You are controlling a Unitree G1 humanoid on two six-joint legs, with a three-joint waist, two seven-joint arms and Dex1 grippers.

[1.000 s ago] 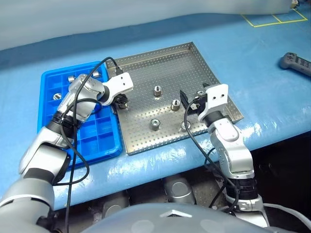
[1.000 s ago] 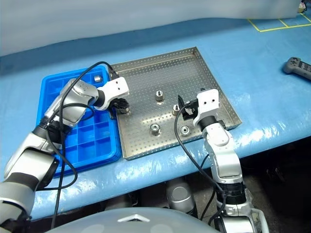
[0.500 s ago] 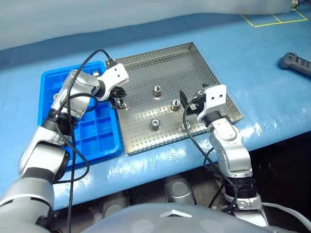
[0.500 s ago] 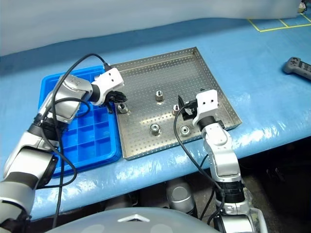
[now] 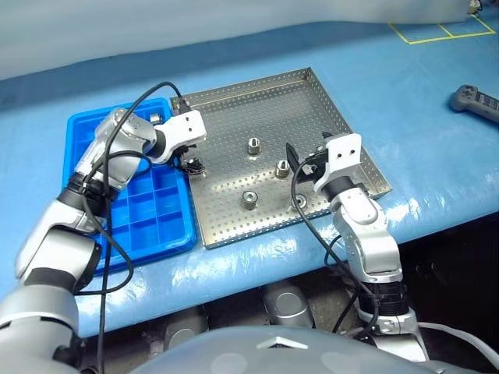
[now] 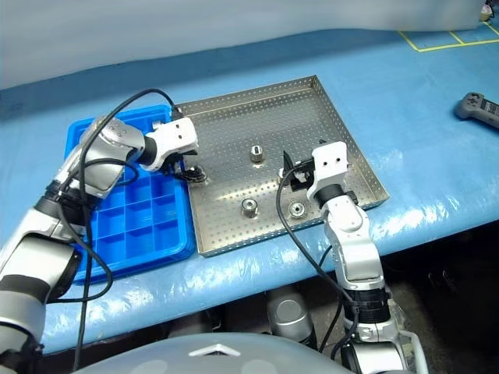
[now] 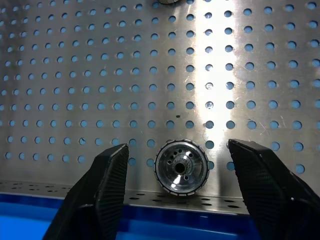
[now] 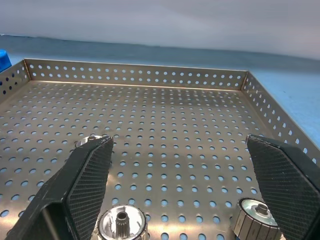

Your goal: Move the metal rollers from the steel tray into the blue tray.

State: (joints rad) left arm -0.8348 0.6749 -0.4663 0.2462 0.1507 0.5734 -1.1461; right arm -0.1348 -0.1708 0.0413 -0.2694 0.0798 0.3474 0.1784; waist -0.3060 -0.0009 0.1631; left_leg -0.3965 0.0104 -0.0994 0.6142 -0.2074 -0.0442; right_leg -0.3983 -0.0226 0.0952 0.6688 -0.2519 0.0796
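Left wrist view: left gripper (image 7: 177, 192) has its jaws spread wide, nothing between them gripped. One metal roller (image 7: 181, 167) lies on the steel tray (image 5: 257, 109), close against the tray's left rim, centred in the gap but touching neither finger. Blue tray (image 5: 152, 214) sits just beyond that rim, edge to edge with the steel tray.

Head views: five more rollers rest on the steel tray. One sits mid-tray (image 5: 253, 145), one (image 5: 282, 167) right of it, one (image 5: 249, 199) toward the near edge, one (image 5: 299, 202) at the near edge under the right arm, one by the right gripper's fingers. Blue tray already holds a few rollers in compartments along its far edge, e.g. (image 5: 156, 118).

Right gripper (image 8: 182, 185) has its jaws fully apart, empty, hanging over the near right part of the steel tray.

Step in hand (judgement): pick-up of the rim-side roller by the left arm. Next move calls for lowering to straddle it and closing; the rim close by leaves little room for the near finger. Then lift over the rim into a free compartment.
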